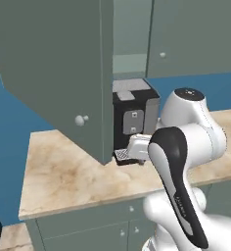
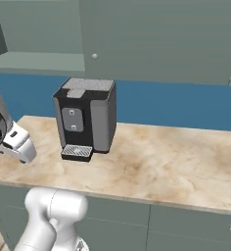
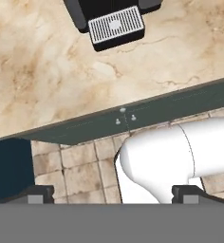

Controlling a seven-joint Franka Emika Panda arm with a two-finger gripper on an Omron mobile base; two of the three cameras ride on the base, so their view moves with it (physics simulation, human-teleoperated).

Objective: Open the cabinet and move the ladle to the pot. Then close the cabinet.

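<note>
The cabinet [image 1: 54,73] has one tall door swung out toward the base, its pale knob [image 1: 80,119] at about 5 o'clock on the panel; the door hangs over the counter [image 1: 73,176] and hides the shelf behind it, presumably opened so the ladle can be reached. I cannot make out the ladle or the pot, so where they sit is unknown. A closed door with its own knob [image 2: 94,56] runs along the top of the right base view. Just beside the open door's edge, at 3 o'clock from it, stands a black coffee machine [image 2: 85,117] with a grated drip tray [image 3: 116,26]. The gripper [image 3: 114,192] hangs low at the counter's front edge, looking straight down at counter, drawer front and floor tiles; its tips stand wide apart with nothing between them.
</note>
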